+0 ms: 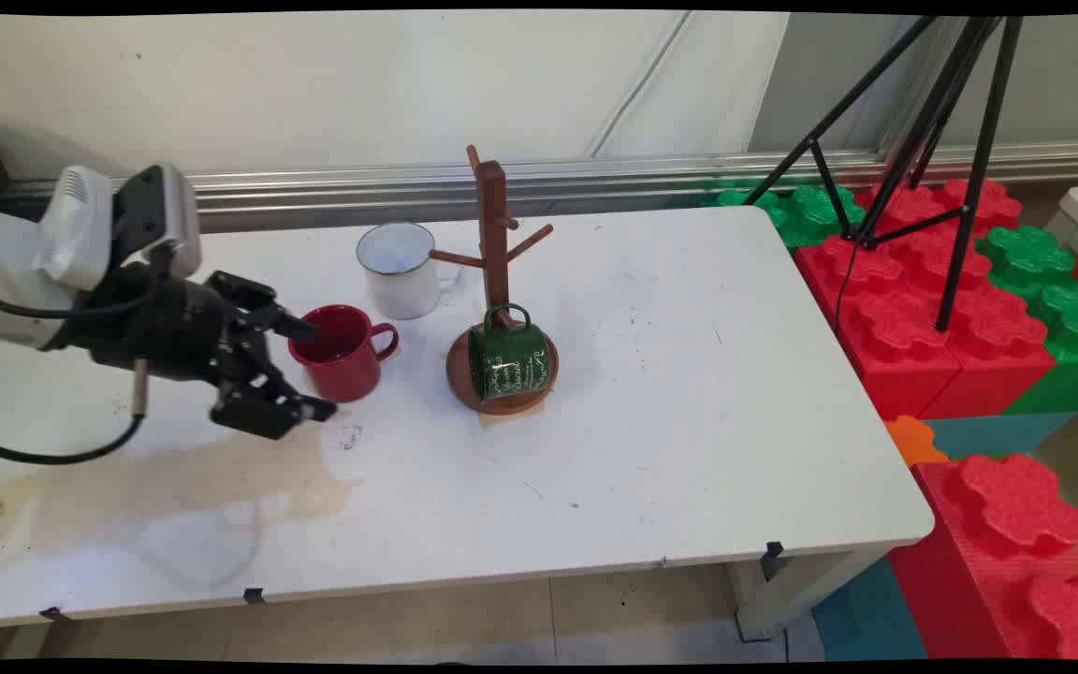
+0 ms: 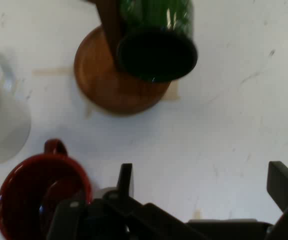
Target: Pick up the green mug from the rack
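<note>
My gripper (image 1: 319,370) is open and holds nothing, low over the white table's left part. A red mug (image 1: 344,360) stands upright right at it. In the hand view the red mug (image 2: 38,195) lies just outside the left finger (image 2: 125,181), not between the two fingers of the gripper (image 2: 204,175). Beyond stands a wooden mug tree (image 1: 493,234) on a round base (image 2: 103,87). A green mug (image 1: 508,361) hangs sideways by its handle above that base, its mouth (image 2: 156,55) turned toward the hand. A white enamel mug (image 1: 399,271) stands upright behind the red one.
A brownish stain (image 1: 174,477) spreads on the table (image 1: 689,421) in front of the gripper. Large red and green toy blocks (image 1: 932,309) and a black tripod (image 1: 913,122) stand off the table's right edge. A wall rail runs along the back.
</note>
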Robot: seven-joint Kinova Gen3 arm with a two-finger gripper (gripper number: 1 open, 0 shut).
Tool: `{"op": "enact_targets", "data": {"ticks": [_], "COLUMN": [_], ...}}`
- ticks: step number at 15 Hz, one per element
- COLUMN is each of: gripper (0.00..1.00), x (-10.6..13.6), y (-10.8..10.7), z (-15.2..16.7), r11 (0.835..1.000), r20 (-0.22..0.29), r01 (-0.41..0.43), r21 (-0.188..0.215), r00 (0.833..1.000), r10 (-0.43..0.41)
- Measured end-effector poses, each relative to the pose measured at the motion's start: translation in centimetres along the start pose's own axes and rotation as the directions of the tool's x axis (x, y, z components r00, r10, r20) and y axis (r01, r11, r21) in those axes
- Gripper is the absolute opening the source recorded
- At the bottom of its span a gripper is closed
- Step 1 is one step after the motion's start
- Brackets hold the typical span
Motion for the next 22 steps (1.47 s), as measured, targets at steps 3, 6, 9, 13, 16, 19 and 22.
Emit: {"op": "enact_targets", "data": {"ticks": [3, 6, 9, 13, 16, 19, 22], "gripper": [1.00, 1.00, 1.00, 1.00, 1.00, 1.00, 1.00], "x": [1.1, 2.2, 3.8, 4.9, 5.4, 5.8, 6.0], "y": [0.7, 1.0, 1.2, 1.1, 1.2, 1.4, 1.7], "z": [0.9, 2.0, 3.8, 5.6, 7.2, 8.6, 10.2], "r11": [1.000, 1.000, 1.000, 0.999, 0.999, 0.998, 0.997], "r20": [-0.029, -0.044, -0.049, -0.041, -0.029, -0.018, -0.008], "r01": [0.018, 0.023, 0.024, 0.035, 0.046, 0.056, 0.071], "r21": [-0.008, -0.014, -0.020, -0.022, -0.026, -0.028, -0.029], "r00": [0.999, 0.999, 0.999, 0.999, 0.998, 0.998, 0.997], "r10": [-0.018, -0.024, -0.024, -0.036, -0.047, -0.057, -0.071]}}
